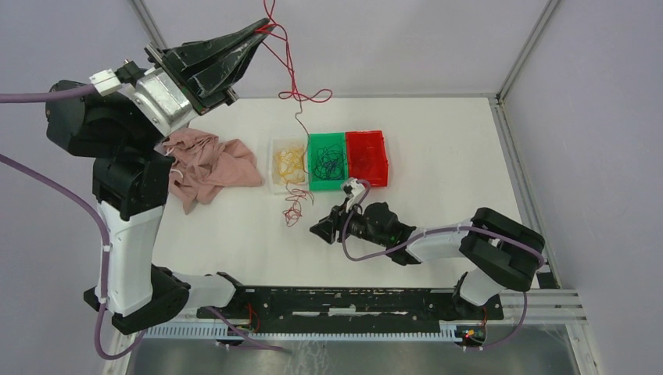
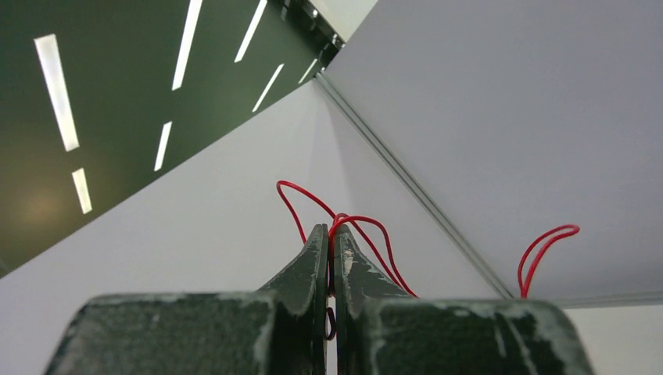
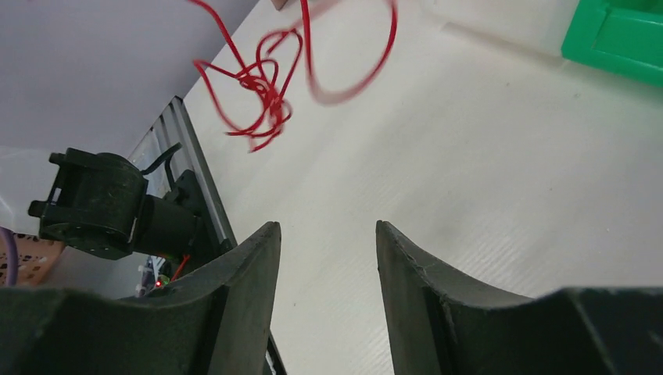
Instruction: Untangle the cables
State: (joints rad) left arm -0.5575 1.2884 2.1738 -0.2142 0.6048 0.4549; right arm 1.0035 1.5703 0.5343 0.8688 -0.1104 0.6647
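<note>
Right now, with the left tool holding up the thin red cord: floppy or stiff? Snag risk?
Probably floppy and light: the thin red cord hangs in limp curls from the shut left tool. Could snag: its lower end is a knotted clump.

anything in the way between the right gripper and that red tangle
Nothing visible. The right gripper is open, facing the red tangle, with only bare table between them. The left gripper holds the red cable by its top end overhead.
</note>
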